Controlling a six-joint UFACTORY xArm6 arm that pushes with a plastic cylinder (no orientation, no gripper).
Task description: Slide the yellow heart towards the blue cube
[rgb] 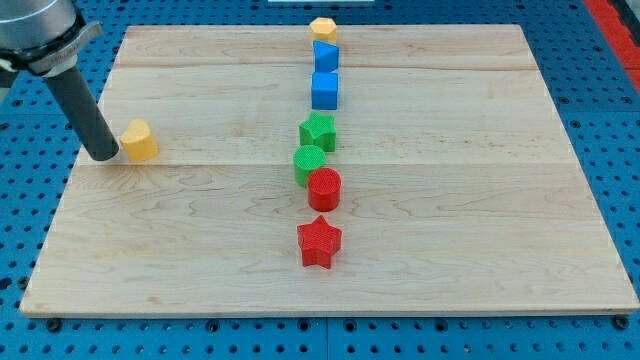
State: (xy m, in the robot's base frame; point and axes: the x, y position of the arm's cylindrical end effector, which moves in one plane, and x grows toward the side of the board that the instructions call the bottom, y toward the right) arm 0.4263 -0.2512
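My tip (104, 157) sits just left of the yellow heart (139, 141).

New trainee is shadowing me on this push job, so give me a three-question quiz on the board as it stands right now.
1. True or false: my tip sits at the view's left of the yellow heart block, close beside it.
2. Which block lies nearest the view's top? A red star block B yellow hexagonal block C green star block
3. Fill in: the blue cube lies to the view's ____ of the heart.

Key: 1 true; 2 B; 3 right.
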